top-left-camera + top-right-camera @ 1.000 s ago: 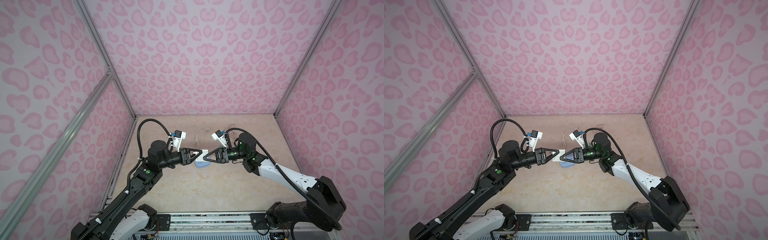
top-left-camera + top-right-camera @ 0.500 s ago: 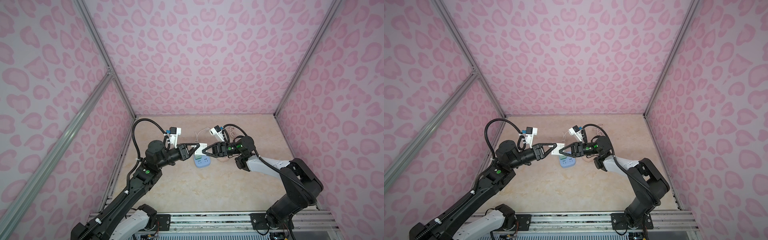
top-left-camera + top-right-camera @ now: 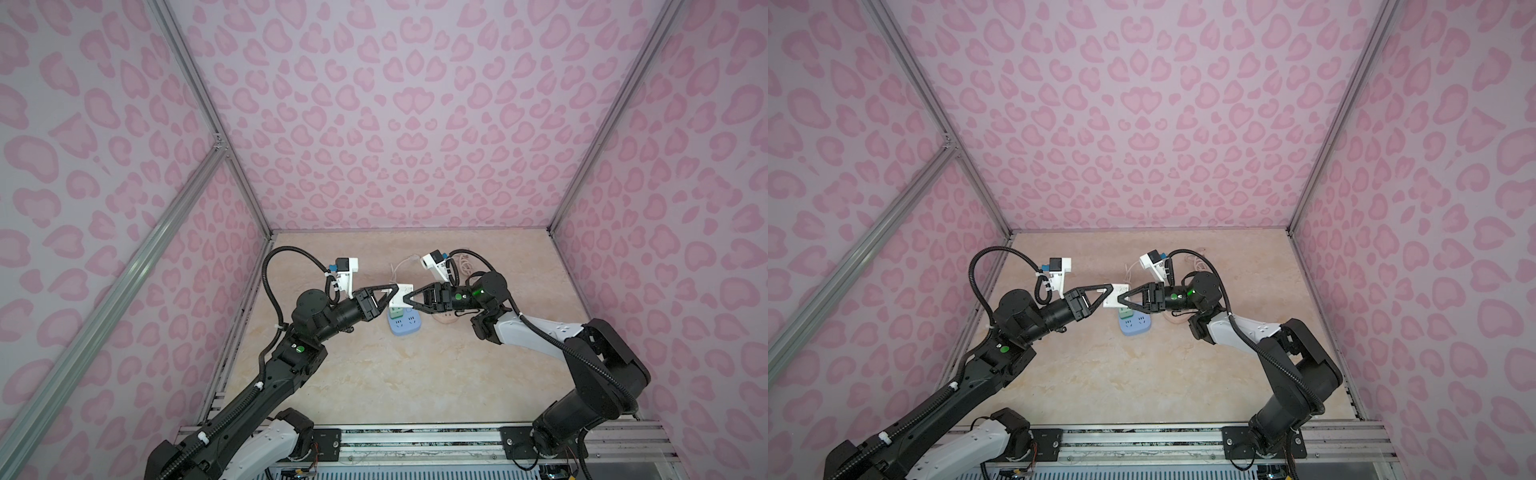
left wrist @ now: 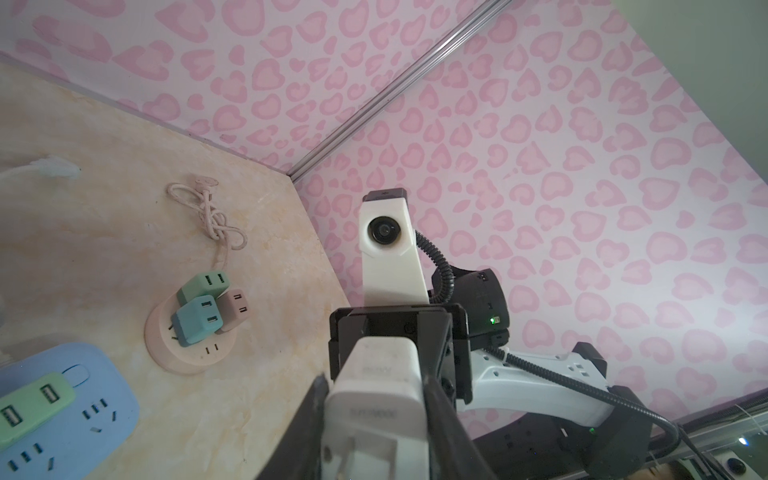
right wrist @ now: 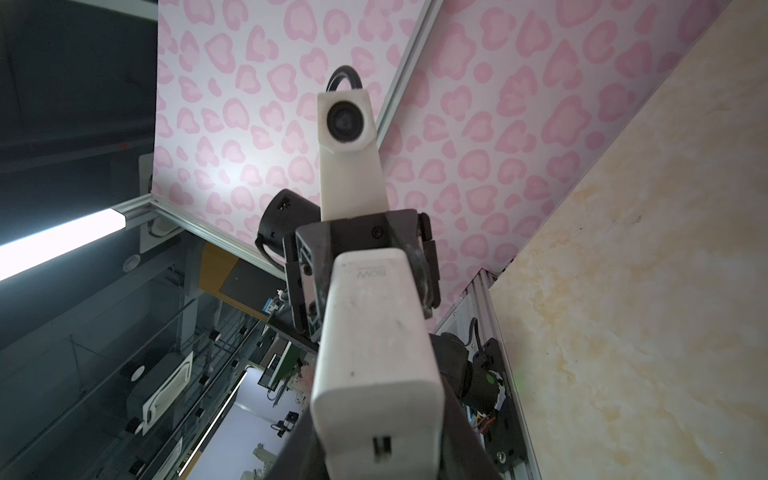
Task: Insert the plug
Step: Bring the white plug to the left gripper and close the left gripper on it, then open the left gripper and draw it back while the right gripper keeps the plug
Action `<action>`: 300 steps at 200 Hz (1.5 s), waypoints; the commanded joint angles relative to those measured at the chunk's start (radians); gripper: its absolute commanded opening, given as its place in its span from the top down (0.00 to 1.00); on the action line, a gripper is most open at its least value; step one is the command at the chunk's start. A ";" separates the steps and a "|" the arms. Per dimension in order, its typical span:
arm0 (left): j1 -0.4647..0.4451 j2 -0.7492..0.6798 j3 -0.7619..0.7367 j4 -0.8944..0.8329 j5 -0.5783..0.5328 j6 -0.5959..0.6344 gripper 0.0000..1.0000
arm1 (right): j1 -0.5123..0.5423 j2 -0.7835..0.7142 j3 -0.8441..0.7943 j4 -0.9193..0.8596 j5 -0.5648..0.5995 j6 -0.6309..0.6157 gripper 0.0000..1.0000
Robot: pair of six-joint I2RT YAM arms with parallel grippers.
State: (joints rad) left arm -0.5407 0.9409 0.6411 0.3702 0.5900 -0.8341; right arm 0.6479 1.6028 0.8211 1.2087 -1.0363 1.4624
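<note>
A white plug (image 3: pixel 401 291) (image 3: pixel 1116 300) hangs in the air high above the blue power strip (image 3: pixel 405 326) (image 3: pixel 1136 326). Both grippers hold it, one from each side. My left gripper (image 3: pixel 394 289) (image 4: pixel 376 388) is shut on one end of the plug (image 4: pixel 382 399), where a metal prong shows near the view's bottom edge. My right gripper (image 3: pixel 408 297) (image 5: pixel 376 415) has its fingers against both sides of the plug (image 5: pixel 374 353) at the other end. A green adapter (image 4: pixel 29 403) sits in the strip (image 4: pixel 83 419).
A round pink socket (image 4: pixel 187 357) (image 3: pixel 446 328) with three small adapters lies right of the strip. A knotted pink cord (image 4: pixel 212 216) runs from it toward the back wall. A white cable (image 3: pixel 399 266) lies behind the grippers. Pink walls close in three sides.
Both grippers have shifted slightly back with the white plug. The left gripper has closed on the plug. The right arm has folded its elbow nearer.
</note>
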 commanded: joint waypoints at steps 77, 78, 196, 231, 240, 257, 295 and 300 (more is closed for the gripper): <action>-0.015 -0.052 -0.074 -0.012 -0.169 -0.049 0.98 | -0.010 0.022 0.005 0.123 0.129 0.052 0.56; -0.015 -0.054 -0.074 -0.013 -0.179 -0.049 0.98 | -0.012 0.019 0.005 0.120 0.131 0.050 0.56; -0.015 -0.136 -0.106 0.096 -0.262 -0.142 0.98 | 0.027 -0.129 -0.006 -0.364 0.186 -0.275 0.49; -0.015 -0.129 -0.099 0.132 -0.243 -0.165 0.98 | 0.044 -0.097 -0.006 -0.284 0.182 -0.234 0.49; -0.015 -0.127 -0.099 0.139 -0.239 -0.170 0.98 | 0.049 -0.082 -0.007 -0.208 0.182 -0.193 0.49; -0.015 -0.120 -0.106 0.166 -0.230 -0.185 0.98 | 0.055 -0.048 -0.004 -0.095 0.184 -0.117 0.49; -0.015 -0.104 -0.123 0.217 -0.216 -0.204 0.98 | 0.062 0.047 0.023 0.139 0.206 0.041 0.50; -0.015 -0.103 -0.124 0.216 -0.216 -0.204 0.98 | 0.065 0.063 0.030 0.169 0.208 0.064 0.51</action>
State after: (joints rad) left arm -0.5556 0.8341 0.5262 0.4816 0.3576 -1.0203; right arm 0.7044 1.6085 0.8280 1.1442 -0.8440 1.3834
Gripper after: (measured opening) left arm 0.343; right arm 0.507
